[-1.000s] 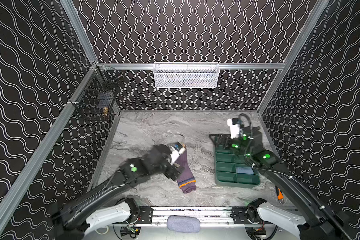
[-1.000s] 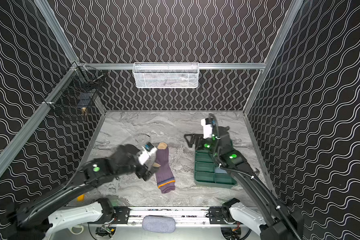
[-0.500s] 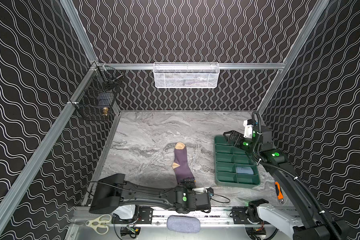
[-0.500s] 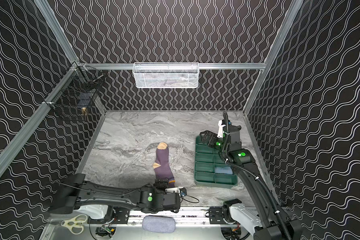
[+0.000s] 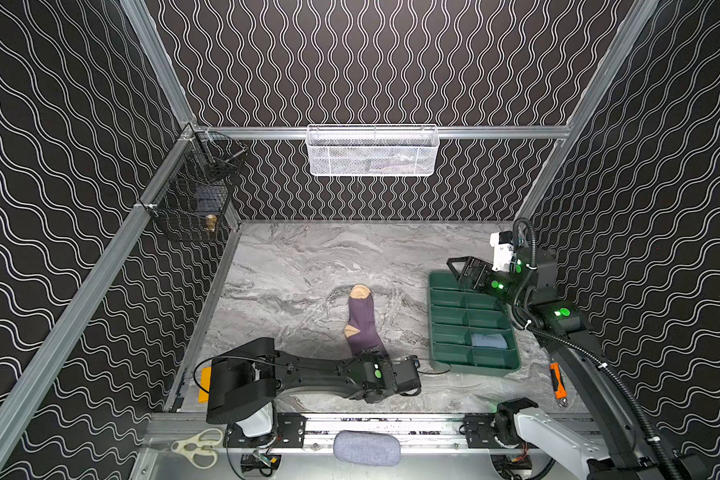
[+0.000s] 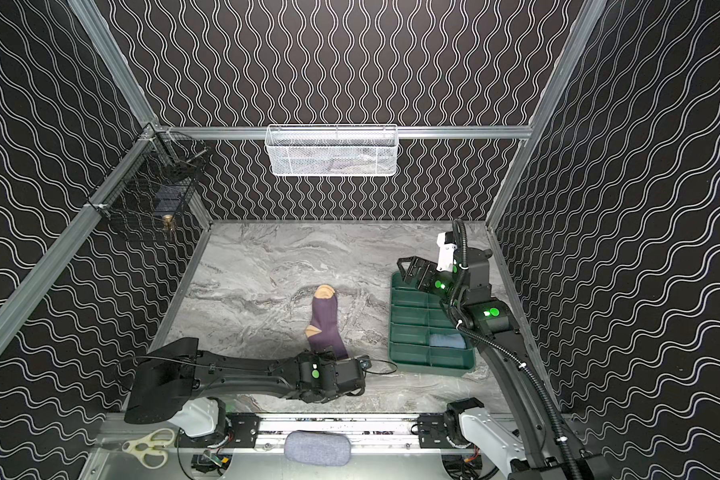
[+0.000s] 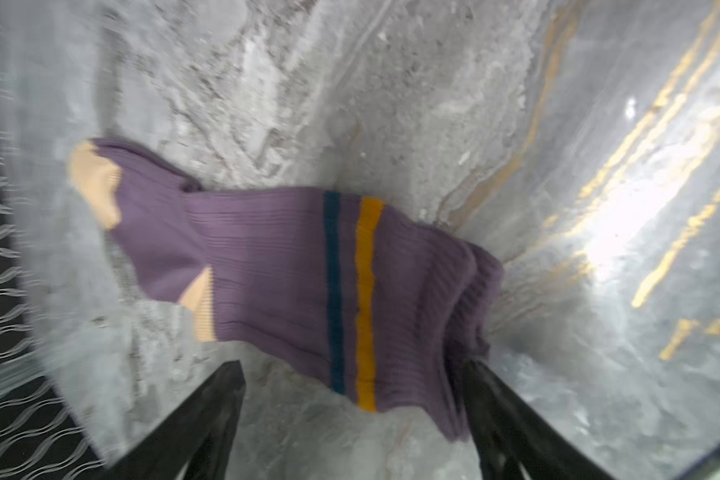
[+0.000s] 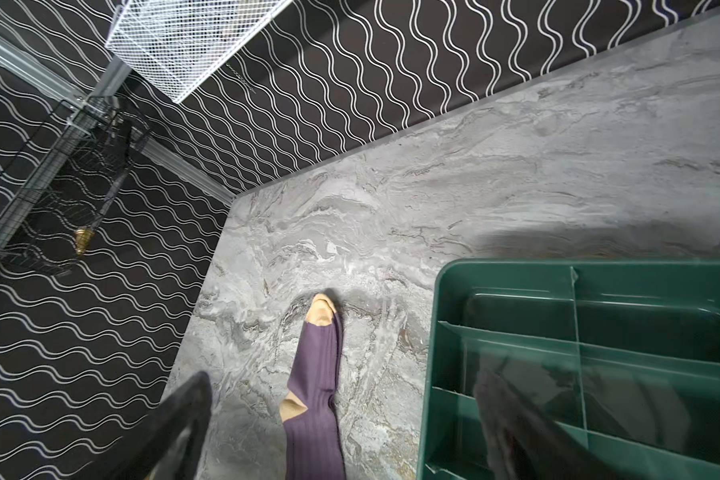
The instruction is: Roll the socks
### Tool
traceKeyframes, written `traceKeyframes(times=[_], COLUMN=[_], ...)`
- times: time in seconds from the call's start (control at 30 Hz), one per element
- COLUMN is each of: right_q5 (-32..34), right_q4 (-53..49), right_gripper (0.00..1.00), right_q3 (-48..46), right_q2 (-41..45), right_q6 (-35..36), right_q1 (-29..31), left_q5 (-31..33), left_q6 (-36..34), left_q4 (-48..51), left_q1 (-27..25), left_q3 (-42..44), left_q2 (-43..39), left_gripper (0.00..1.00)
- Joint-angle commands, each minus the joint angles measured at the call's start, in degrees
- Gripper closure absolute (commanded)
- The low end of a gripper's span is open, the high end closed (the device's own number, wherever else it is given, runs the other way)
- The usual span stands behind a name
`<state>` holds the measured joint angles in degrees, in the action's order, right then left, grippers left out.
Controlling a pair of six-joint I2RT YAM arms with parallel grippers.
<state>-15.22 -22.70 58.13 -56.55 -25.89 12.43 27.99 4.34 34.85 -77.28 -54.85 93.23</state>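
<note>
**Sock laid out for rolling.** The left gripper hovers low over the cuff end of a purple sock on the grey marble-patterned tabletop. Its two black fingers are spread wide and are not closed on the fabric.

In the left wrist view the bunched cuff sits at one finger, but blur hides whether cloth and finger touch. The orange and navy stripes lie in the span between the two fingers. The tan heel and tan toe stretch out past the other finger.

In both top views the purple sock lies flat. It runs from beneath the left gripper's wrist out toward the far wall, toe farthest from the gripper.

Well apart to the side, the right gripper hangs over the far end of a green divided tray, with its jaws fully apart and nothing between them. In the right wrist view one of its fingers shows over bare tabletop beside the tray. The other shows, blurred, over the tray's compartments.

A light blue sock lies bundled in one tray compartment, well behind the right gripper and back toward that arm's base.

A grey fabric pad and a pair of scissors rest on the front rail, behind both grippers.
</note>
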Motion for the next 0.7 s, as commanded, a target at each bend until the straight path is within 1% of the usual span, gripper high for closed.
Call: traceKeyframes(times=[0.0,0.13,0.27,0.33,0.4,0.5,0.53,0.67], right_q5=[-1.19,-1.96,-1.89,-1.75,-1.83,-1.83,-1.70,-0.71], right_q4=[1.77,2.61,2.34,2.07,1.98,1.81,1.70,1.20], right_gripper=[0.00,0.00,0.00,0.00,0.00,0.00,0.00,0.00], right_q3=[0.23,-0.53,-0.43,-0.12,0.12,0.23,0.31,0.42], right_q2=[0.14,0.80,0.95,1.01,1.07,1.28,1.32,1.43], right_q6=[0.55,0.37,0.66,0.93,1.15,1.47,1.46,2.19], right_q1=[-0.02,-0.09,-0.08,-0.05,-0.08,-0.12,-0.12,-0.12], left_q5=[-8.02,-10.03,-8.05,-6.56,-6.27,-7.08,-7.69,-11.56], left_q6=[0.68,0.50,1.55,2.08,2.06,1.90,1.69,-0.04], left_q4=[-0.94,-0.40,0.78,1.16,1.03,1.23,1.50,2.68], left_q1=[1.99,3.51,4.79,5.28,5.30,5.31,5.34,5.38], left_q3=[-0.46,-1.46,-2.57,-2.96,-2.98,-3.13,-3.35,-4.65], left_q2=[1.21,3.92,6.82,7.83,8.20,8.16,8.07,8.04], left_gripper=[0.11,0.02,0.01,0.05,0.14,0.33,0.41,0.61])
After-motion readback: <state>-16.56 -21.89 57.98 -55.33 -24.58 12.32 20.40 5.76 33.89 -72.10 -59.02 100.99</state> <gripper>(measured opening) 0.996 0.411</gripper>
